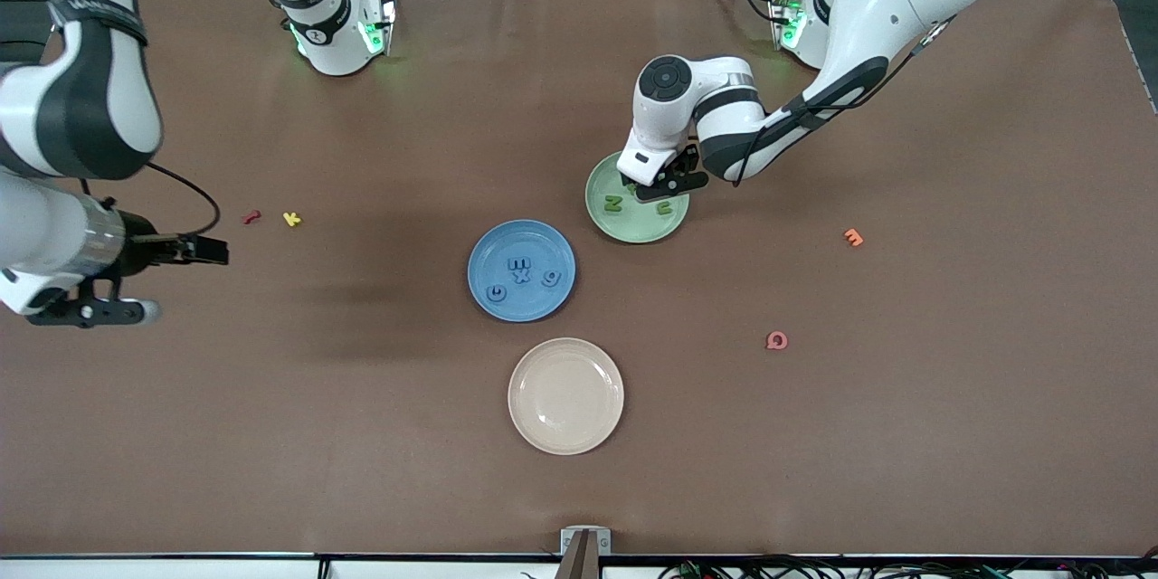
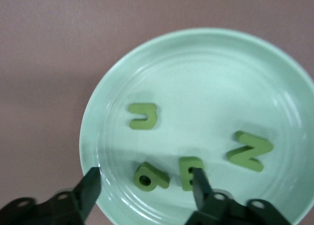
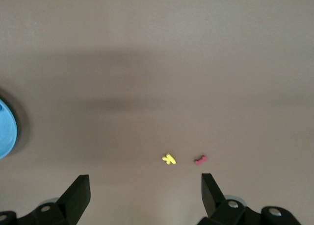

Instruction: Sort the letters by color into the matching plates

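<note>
I've got four green letters (image 2: 147, 116) in the green plate (image 1: 637, 228), four blue letters (image 1: 523, 273) in the blue plate (image 1: 488, 240). Not done yet. Left tool (image 2: 146, 188) spread over the green plate; right tool (image 3: 143, 190) spread, moving above bare counter (image 1: 362, 434).

Front view high, facing robots; left wrist close above green plate (image 2: 122, 78), shared.

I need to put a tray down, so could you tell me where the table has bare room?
Widest bare stretch: between the beige plate and the right gripper. Crowded: green plate under the open left gripper, the blue plate beside it.
</note>
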Robot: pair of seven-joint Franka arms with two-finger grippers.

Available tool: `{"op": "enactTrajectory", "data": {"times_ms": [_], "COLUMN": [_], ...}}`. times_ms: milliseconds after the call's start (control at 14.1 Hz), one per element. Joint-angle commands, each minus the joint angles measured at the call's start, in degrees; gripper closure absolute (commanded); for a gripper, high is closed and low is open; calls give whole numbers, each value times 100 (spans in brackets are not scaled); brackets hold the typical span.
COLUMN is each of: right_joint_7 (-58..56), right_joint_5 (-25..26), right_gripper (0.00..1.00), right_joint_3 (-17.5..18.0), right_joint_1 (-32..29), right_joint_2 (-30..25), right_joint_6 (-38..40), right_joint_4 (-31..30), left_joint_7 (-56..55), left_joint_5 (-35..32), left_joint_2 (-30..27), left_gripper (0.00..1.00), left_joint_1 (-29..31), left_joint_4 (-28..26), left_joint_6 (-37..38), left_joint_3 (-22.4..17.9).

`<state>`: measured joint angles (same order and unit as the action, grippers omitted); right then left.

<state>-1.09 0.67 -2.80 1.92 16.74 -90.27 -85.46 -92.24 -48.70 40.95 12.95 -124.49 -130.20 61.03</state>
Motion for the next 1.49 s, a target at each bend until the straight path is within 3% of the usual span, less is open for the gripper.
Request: {"op": "enactTrajectory", "data": {"times_ms": [0, 355, 567, 780, 1064, 1418], "right_joint_7": [-155, -146, -128, -119, -58, 65], "right_joint_5": [91, 73, -6, 3, 56, 38], "right_gripper": [0, 0, 0, 0, 0, 0], "right_joint_3": [114, 122, 140, 157, 157, 175], "right_joint_1": [-297, -684, -781, -763, -666, -403], "right_joint_2": [-276, -259, -250, -206, -162, -232], "right_joint_6": [237, 475, 616, 590, 537, 589], "right_joint_4": [28, 460, 618, 618, 715, 715], "left_joint_7": [56, 170, 407, 1433, 3812, 6389], "left_joint_5": [62, 62, 71, 315, 2526, 4262], "left_joint_2": [-157, -166, -192, -446, -1429, -2283], "left_gripper": [1, 1, 1, 1, 1, 1], "left_joint_1": [23, 163, 654, 989, 972, 946], "left_joint_4": [162, 583, 549, 435, 487, 470], "left_joint_6": [65, 65, 48, -110, -277, -208], "left_joint_3": [32, 23, 49, -3, -687, -1636]}}
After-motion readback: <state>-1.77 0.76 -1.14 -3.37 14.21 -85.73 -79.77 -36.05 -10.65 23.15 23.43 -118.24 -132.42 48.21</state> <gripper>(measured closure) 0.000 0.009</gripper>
